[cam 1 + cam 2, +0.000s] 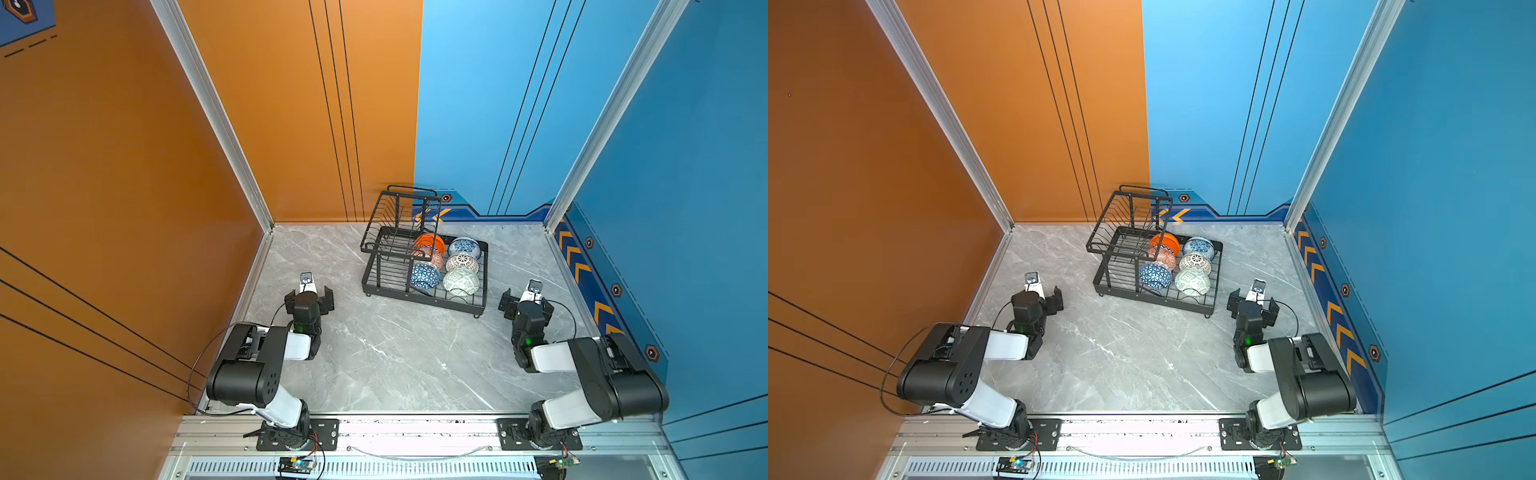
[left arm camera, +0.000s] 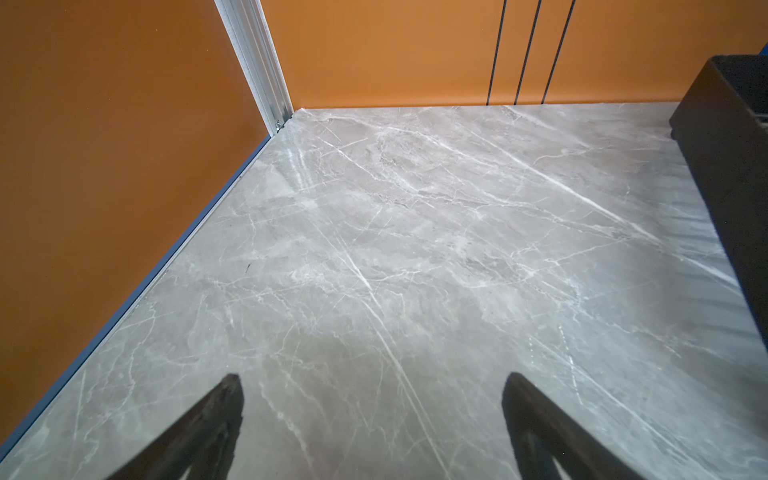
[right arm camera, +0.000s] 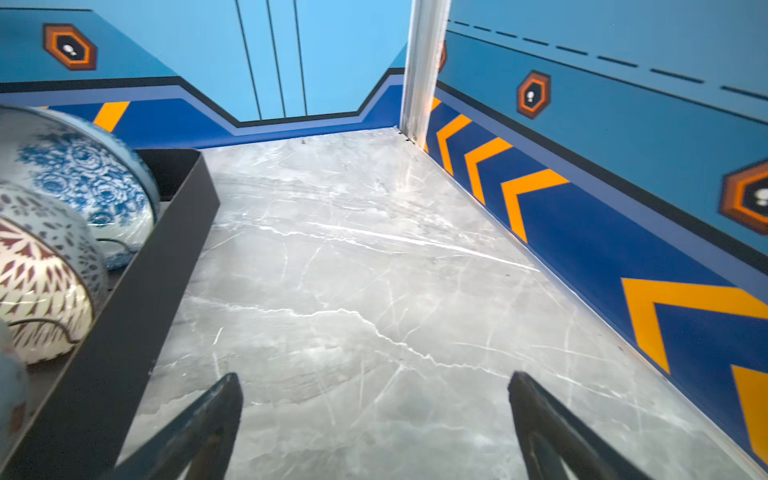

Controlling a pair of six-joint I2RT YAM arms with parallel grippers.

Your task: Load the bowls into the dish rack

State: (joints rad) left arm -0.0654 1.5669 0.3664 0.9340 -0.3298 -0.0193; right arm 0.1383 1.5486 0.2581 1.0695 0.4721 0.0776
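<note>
The desk is wide open up front and down both sides; only the dish rack blocks the back middle.
</note>
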